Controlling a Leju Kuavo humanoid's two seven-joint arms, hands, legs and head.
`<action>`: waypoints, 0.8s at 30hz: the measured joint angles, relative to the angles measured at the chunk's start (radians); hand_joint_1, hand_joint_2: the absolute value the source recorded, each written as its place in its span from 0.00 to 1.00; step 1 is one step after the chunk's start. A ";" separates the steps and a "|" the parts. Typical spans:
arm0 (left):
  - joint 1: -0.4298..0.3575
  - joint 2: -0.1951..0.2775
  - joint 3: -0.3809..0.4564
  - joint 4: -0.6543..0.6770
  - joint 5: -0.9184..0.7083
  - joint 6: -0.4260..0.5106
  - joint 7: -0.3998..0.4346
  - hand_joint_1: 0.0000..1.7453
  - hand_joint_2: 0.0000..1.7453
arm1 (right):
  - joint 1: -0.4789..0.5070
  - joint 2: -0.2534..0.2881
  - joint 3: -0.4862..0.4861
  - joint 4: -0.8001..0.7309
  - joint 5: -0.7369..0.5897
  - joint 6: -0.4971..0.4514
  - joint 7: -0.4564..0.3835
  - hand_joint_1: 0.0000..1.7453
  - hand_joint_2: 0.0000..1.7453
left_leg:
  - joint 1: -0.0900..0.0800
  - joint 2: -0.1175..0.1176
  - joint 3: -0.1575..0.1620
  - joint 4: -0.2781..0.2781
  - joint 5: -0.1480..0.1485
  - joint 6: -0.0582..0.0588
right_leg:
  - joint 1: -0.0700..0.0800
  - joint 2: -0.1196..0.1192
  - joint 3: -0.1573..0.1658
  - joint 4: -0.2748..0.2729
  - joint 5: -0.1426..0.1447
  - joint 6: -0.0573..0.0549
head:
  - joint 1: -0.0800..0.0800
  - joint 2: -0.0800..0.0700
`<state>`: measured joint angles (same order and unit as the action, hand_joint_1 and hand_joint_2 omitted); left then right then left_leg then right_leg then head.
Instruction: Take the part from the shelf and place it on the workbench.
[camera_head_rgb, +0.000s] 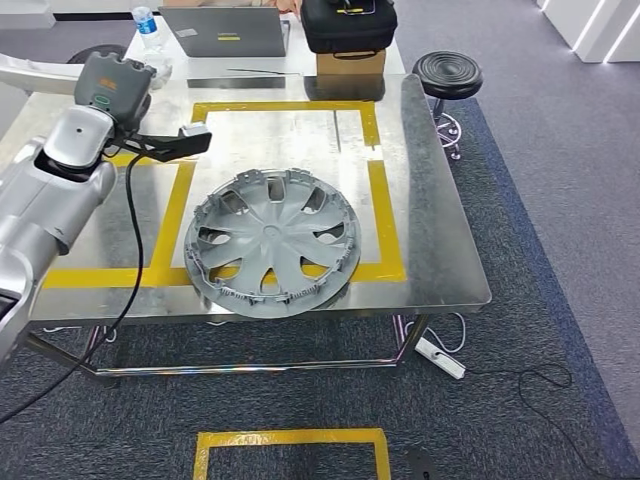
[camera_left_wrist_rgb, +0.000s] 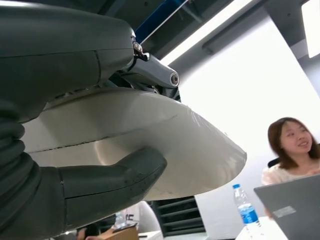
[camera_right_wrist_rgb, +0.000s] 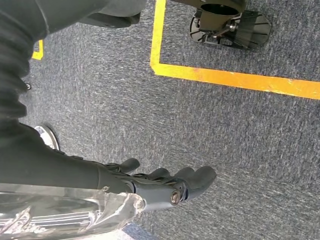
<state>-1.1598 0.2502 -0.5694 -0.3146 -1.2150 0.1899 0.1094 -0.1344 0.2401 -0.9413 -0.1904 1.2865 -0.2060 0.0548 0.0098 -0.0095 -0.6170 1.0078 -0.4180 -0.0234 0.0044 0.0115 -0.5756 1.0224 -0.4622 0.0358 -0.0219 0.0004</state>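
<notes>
Biggest thing in the head view is the metal tabletop (camera_head_rgb: 438, 200), marked with a rectangle of yellow tape (camera_head_rgb: 389, 220). Lying flat on it at the near edge is a grey wheel cover (camera_head_rgb: 272, 240). It covers the tape's near line, and its rim juts slightly past the edge.

Over at the tabletop's left side, the silver left arm reaches in, and the left hand (camera_head_rgb: 113, 88) is up above the surface. The left wrist view shows the grasp: the left hand (camera_left_wrist_rgb: 56, 195) grips a pale curved part (camera_left_wrist_rgb: 151, 135), thick thumb on one face, darker fingers (camera_left_wrist_rgb: 75, 50) on the other. So that part (camera_head_rgb: 30, 75) is in the air, off the tabletop's far left corner and well apart from the wheel cover.

The right hand (camera_right_wrist_rgb: 113, 175) hangs over grey carpet (camera_right_wrist_rgb: 226, 140) near a yellow floor line (camera_right_wrist_rgb: 226, 77). Its fingers (camera_right_wrist_rgb: 196, 177) lie stretched out and the thumb is well apart, nothing between them.

At the far end sit a grey laptop (camera_head_rgb: 226, 30), a black bag (camera_head_rgb: 349, 22) on a cardboard box (camera_head_rgb: 350, 62), and a water bottle (camera_head_rgb: 147, 25). A black stool (camera_head_rgb: 447, 73) stands off the far right corner, and a white power strip (camera_head_rgb: 441, 357) lies on the floor. A person (camera_left_wrist_rgb: 290, 150) sits behind the laptop.
</notes>
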 joint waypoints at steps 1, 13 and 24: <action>0.003 0.005 0.003 0.003 0.000 0.001 0.003 1.00 1.00 | 0.000 0.000 0.000 0.000 0.000 0.000 0.001 0.00 1.00 | 0.000 0.000 0.000 0.000 0.000 0.000 | 0.000 0.000 0.000 0.000 0.000 0.000 | 0.000 0.000; 0.074 0.097 0.048 0.029 0.000 0.034 0.035 1.00 1.00 | -0.001 0.001 0.001 0.002 0.003 0.000 0.004 0.00 1.00 | 0.000 0.000 0.000 0.000 0.000 0.000 | 0.001 0.001 -0.001 0.001 -0.001 -0.002 | 0.000 0.000; 0.101 0.141 0.065 0.042 0.000 0.037 0.037 1.00 1.00 | -0.001 0.001 0.002 0.003 0.004 0.000 0.004 0.00 1.00 | 0.000 0.000 0.000 0.000 0.000 0.000 | 0.001 0.000 -0.001 0.001 -0.001 -0.002 | 0.000 0.000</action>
<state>-1.0584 0.3911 -0.5048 -0.2727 -1.2150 0.2274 0.1465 -0.1358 0.2411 -0.9389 -0.1870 1.2905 -0.2059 0.0587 0.0099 -0.0094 -0.6173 1.0074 -0.4181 -0.0237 0.0051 0.0118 -0.5770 1.0236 -0.4635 0.0336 -0.0220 0.0004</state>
